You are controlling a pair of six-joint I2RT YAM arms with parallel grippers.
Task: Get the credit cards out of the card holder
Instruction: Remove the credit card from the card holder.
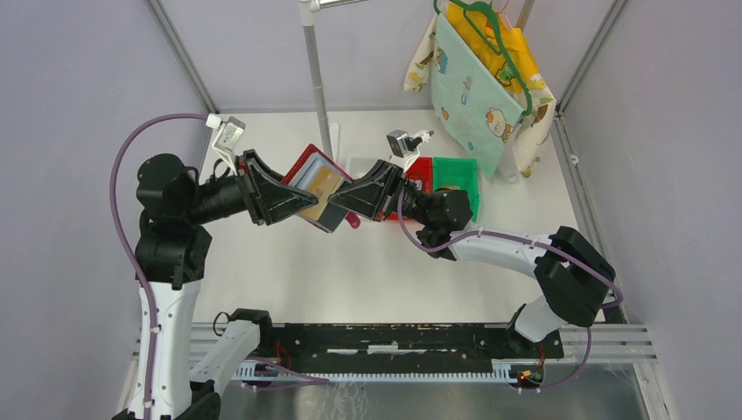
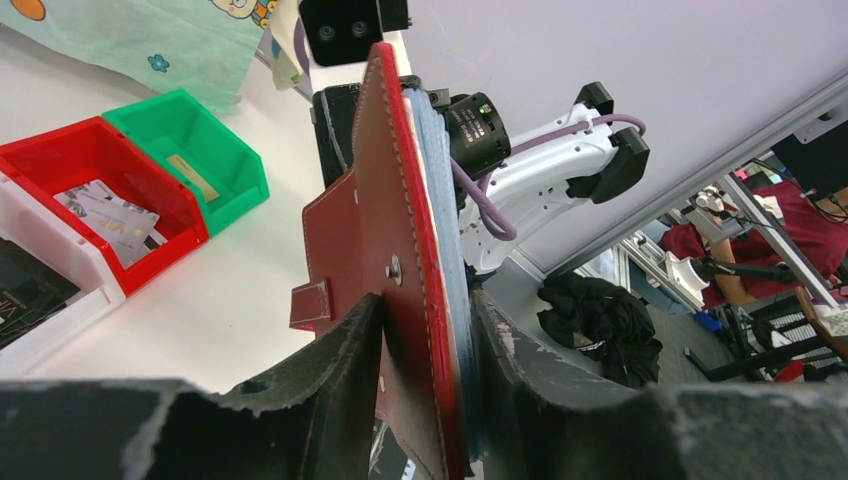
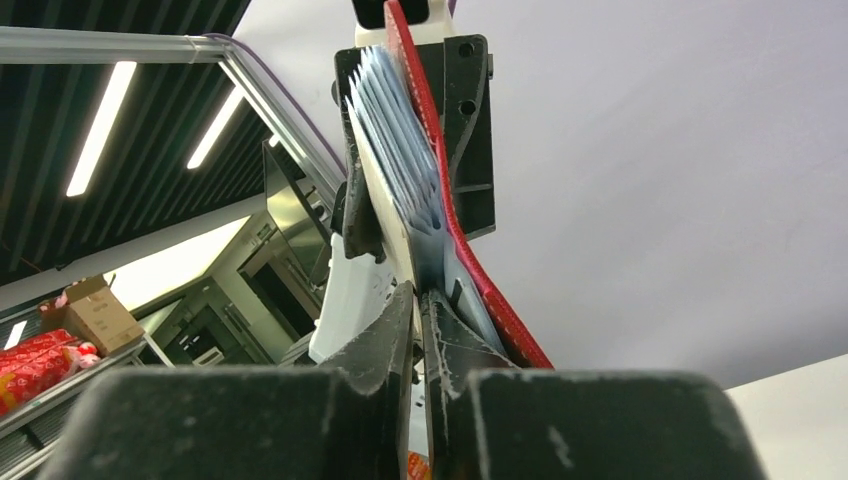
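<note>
Top external, left hand [image 1: 304, 205] clamping raised card holder [image 1: 306, 161], right hand [image 1: 341, 199] pinching its sleeve [image 3: 402, 242].

Legible text: one item, left wrist view only.
"VIP" is printed in pale capitals on a grey card [image 2: 118, 218] lying in the red bin [image 2: 170, 205]. The gold lettering on the black card [image 2: 25, 290] in the white bin [image 2: 95, 262] is too small to read.
</note>
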